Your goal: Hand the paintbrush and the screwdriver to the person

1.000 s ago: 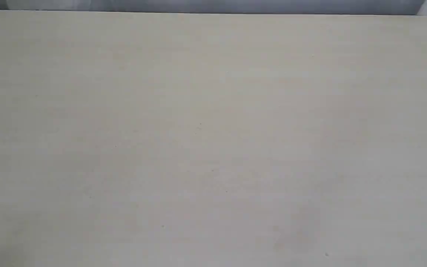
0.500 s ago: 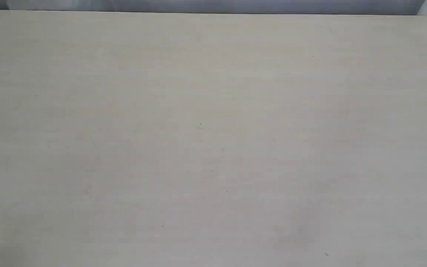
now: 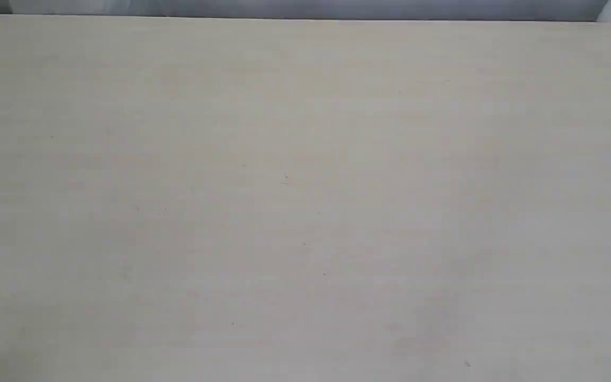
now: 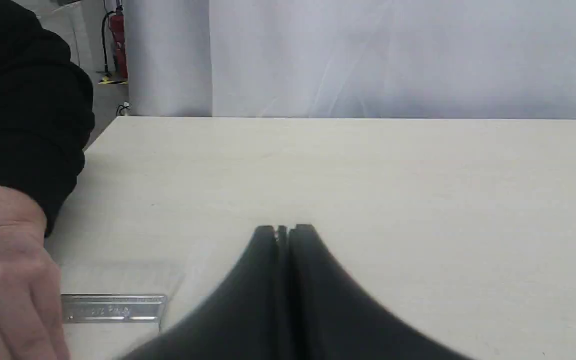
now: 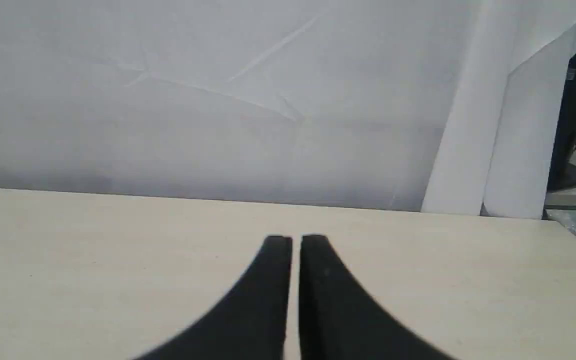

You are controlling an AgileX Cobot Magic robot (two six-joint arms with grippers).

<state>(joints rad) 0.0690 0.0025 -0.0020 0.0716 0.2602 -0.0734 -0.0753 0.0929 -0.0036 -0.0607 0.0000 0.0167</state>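
Observation:
In the left wrist view the person's bare hand (image 4: 5,272) with a dark sleeve (image 4: 23,100) rests on the table over the paintbrush (image 4: 113,307). Only the brush's silver ferrule and blurred pale bristles show; its handle is hidden under the hand. My left gripper (image 4: 283,230) is shut with nothing in it, beside the brush and apart from it. My right gripper (image 5: 295,241) is shut and holds nothing, with a thin slit between its fingers, high over bare table. The screwdriver is out of view. The exterior view shows only the tabletop (image 3: 305,201), no gripper and no tool.
A white sheet backdrop (image 4: 368,55) hangs behind the table's far edge. A red fire extinguisher (image 4: 119,45) stands on the floor past the table's corner. A black stand (image 5: 575,110) on another table sits beyond the table's end in the right wrist view.

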